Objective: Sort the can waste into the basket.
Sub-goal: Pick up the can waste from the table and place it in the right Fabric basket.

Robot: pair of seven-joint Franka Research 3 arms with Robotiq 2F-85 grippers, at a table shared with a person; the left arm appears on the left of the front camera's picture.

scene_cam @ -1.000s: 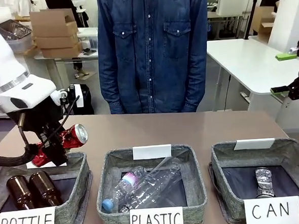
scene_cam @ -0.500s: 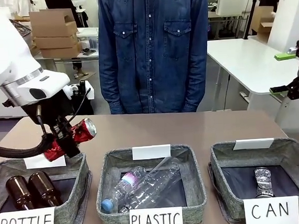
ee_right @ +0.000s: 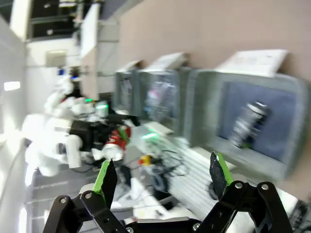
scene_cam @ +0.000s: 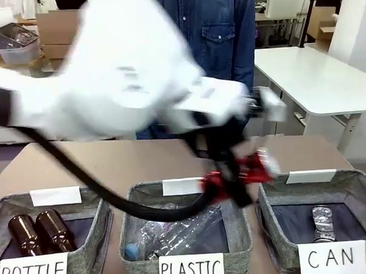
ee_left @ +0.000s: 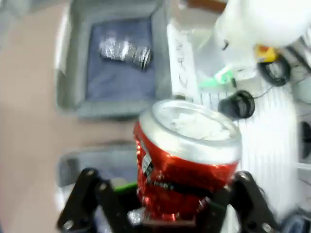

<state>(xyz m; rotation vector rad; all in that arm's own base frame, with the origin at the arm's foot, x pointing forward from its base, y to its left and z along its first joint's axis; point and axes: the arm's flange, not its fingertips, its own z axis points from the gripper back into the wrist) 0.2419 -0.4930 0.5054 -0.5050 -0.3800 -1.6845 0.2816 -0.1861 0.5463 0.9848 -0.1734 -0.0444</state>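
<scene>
Left arm (scene_cam: 104, 73): large white blur reaching across the middle of the table from the left side, a black cable looping under it.
Table (scene_cam: 141, 161): brown top, a person in a denim shirt (scene_cam: 226, 22) standing at the far side.
CAN basket (scene_cam: 360, 191): grey fabric, rightmost of 3 along the near edge, white sign reading CAN on the front wall. In the left wrist view it lies ahead of the gripper (ee_left: 73, 63).
PLASTIC basket (scene_cam: 235, 224): middle of the row, clear plastic bottles (scene_cam: 176, 233) lying in it.
BOTTLE basket (scene_cam: 94, 207): leftmost, 2 brown glass bottles (scene_cam: 36, 231) side by side in it.
Left gripper (scene_cam: 232, 179): pinching the red can, over the far right corner of the PLASTIC basket, just beside the CAN basket.
Right gripper (ee_right: 160, 177): fingers spread wide, green pads apart, nothing between them; it looks along the row of baskets.
Red can (ee_left: 182, 160): clamped between the left gripper's fingers, silver top facing the wrist camera; in the front view it is tilted and blurred (scene_cam: 250, 169), in the air, not inside any basket.
Silver can (scene_cam: 323, 223): lying on the dark bottom of the CAN basket; also seen from the left wrist (ee_left: 125, 50) and the right wrist (ee_right: 247, 124).
</scene>
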